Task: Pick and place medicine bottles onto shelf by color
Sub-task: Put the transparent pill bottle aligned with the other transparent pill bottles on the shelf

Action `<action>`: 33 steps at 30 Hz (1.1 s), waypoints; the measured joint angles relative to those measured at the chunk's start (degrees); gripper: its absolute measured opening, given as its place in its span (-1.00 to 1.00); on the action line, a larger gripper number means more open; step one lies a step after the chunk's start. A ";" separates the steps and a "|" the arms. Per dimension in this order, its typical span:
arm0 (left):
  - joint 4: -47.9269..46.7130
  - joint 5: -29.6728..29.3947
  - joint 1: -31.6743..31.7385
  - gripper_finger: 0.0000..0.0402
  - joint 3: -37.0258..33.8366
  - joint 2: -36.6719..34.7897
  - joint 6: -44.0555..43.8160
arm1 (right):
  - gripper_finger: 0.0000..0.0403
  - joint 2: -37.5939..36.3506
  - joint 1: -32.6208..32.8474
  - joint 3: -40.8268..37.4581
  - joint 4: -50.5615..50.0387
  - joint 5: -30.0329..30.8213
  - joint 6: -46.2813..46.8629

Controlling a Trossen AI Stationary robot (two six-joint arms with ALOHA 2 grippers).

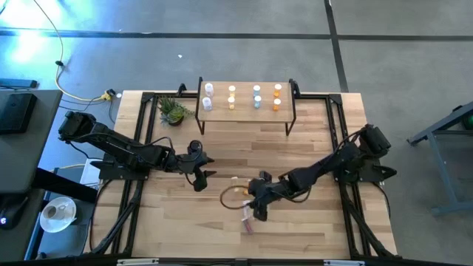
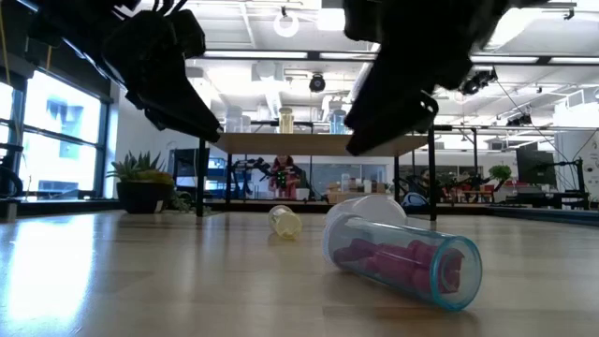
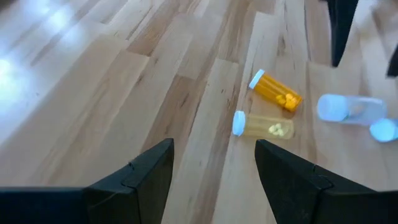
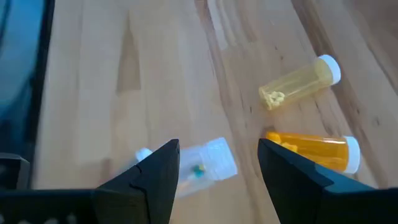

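Several medicine bottles lie on their sides on the table between my arms. These are an orange one (image 3: 277, 93), a yellow one (image 3: 263, 127), a clear one (image 4: 200, 165) and a purple-filled one (image 2: 402, 258). More bottles stand in colour pairs on the shelf (image 1: 246, 114) at the far edge. My left gripper (image 3: 214, 171) hovers open above the table, left of the lying bottles. My right gripper (image 4: 217, 177) hovers open over them, the clear bottle just beyond its fingers. Neither holds anything.
A small potted plant (image 1: 174, 111) stands left of the shelf. The shelf's black legs (image 1: 289, 123) reach down to the table. Bare wood lies near the front edge and at both sides of the bottles.
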 joint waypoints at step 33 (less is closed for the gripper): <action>-0.24 3.03 6.41 0.07 0.00 -0.52 6.11 | 0.04 6.54 -2.09 5.96 -11.13 -15.65 42.53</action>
